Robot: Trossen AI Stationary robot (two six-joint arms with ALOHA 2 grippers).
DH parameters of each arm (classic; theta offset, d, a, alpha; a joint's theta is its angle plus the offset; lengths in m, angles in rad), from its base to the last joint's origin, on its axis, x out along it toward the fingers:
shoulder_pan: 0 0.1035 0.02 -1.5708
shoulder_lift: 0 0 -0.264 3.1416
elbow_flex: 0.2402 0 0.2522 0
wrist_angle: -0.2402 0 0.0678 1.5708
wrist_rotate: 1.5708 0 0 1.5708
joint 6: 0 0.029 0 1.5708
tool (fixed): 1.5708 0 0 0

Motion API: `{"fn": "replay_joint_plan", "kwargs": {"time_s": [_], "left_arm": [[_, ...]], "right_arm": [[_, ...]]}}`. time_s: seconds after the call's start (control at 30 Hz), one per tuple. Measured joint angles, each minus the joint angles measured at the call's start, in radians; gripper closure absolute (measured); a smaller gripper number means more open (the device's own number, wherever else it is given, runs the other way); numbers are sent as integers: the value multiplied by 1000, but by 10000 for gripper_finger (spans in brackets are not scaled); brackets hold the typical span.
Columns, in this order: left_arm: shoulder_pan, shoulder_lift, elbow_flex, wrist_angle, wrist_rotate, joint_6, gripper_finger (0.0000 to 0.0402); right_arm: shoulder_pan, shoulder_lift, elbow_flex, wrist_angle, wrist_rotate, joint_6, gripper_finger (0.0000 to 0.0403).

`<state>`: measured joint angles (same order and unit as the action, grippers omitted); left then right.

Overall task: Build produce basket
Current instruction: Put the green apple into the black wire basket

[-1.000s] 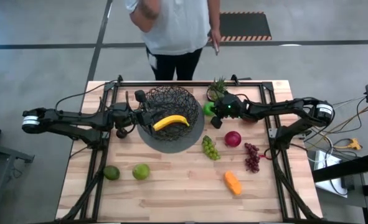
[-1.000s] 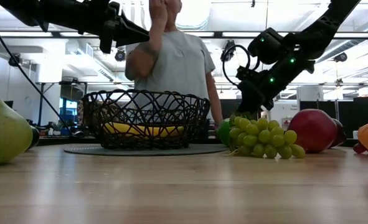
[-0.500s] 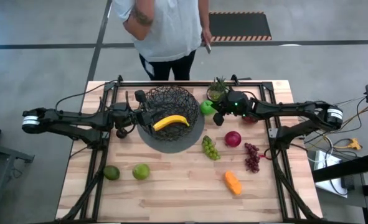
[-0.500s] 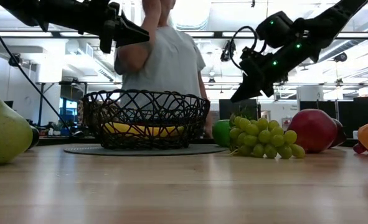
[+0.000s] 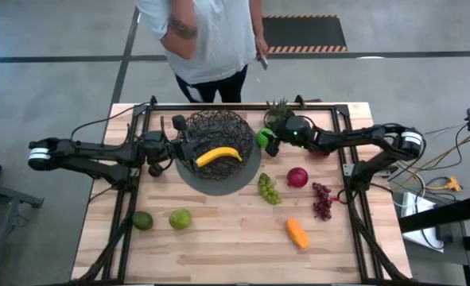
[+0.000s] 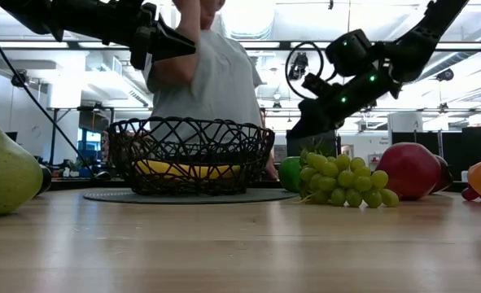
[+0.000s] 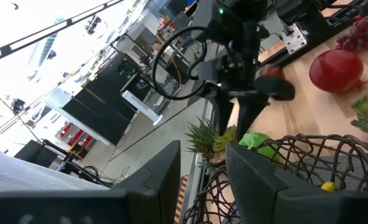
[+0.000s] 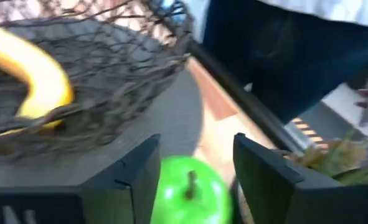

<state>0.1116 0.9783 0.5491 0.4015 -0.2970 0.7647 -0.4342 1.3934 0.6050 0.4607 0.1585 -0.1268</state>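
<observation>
Pincer point(image 8: 193, 180) on my right arm gapes around the green apple point(image 8: 188, 193), ungripped; next I close, lift, carry it to the basket point(image 5: 212, 131).

both arms reach inward; right end effector point(image 5: 268, 141) fingers spread, left end effector point(image 5: 185, 146) raised.

Robotics lab, concrete floor point(image 5: 60, 32), striped hazard mat point(image 5: 312, 33), open hall with ceiling lights point(image 6: 256, 16), cabled rigs
</observation>
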Motion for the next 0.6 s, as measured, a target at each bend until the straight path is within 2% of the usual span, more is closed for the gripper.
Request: {"fn": "replay_joint_plan", "kwargs": {"time_s": [0.17, 0.3, 0.6], "left_arm": [[0, 0, 0, -1, 0, -2, 291], [0, 0, 0, 0, 0, -2, 291], [0, 0, -1, 0, 0, -2, 291]], "right_arm": [[-21, 35, -19, 61, -4, 3, 206], [-26, 62, -45, 109, -47, 12, 222], [-25, 140, -54, 183, -58, 30, 268]]}}
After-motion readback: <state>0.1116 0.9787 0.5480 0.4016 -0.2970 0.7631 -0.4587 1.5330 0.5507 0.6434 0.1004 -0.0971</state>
